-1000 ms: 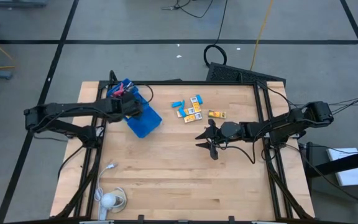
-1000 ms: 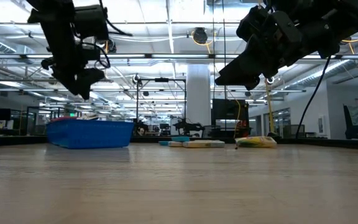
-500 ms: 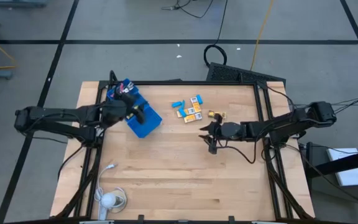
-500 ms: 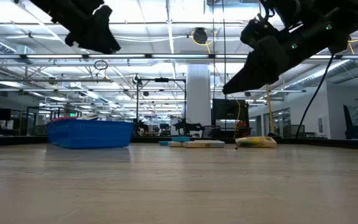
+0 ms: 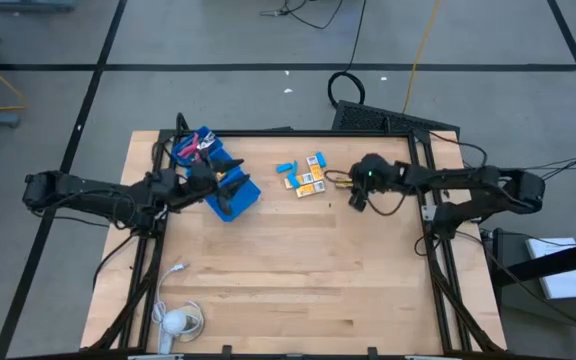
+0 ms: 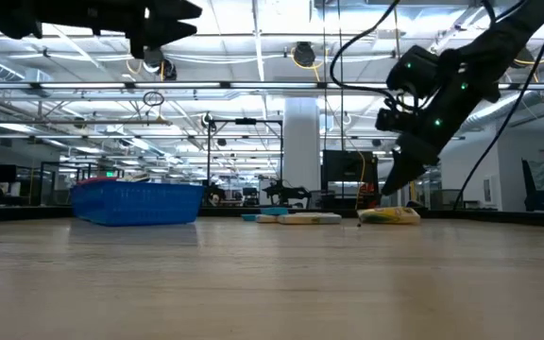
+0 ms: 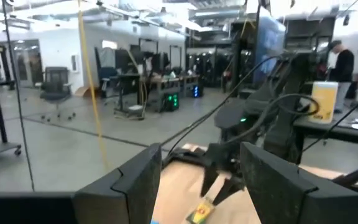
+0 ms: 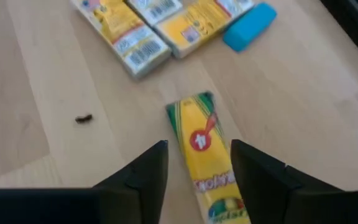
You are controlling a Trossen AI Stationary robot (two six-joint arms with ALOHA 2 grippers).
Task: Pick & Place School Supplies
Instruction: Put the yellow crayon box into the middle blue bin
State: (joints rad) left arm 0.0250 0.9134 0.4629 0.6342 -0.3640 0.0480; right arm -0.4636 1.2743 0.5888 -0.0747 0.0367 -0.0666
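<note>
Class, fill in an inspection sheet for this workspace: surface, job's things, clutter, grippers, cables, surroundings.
Surface: wooden table, mostly bare.
Job's things: crayon box lies apart from yellow boxes and blue eraser; scissors in blue tray.
Clutter: white cable, round white object.
Grippers: right gripper open, straddling the crayon box; left gripper open, over the tray.
Cables: black loop on the floor.
Surroundings: lab with desks, a person standing.
</note>
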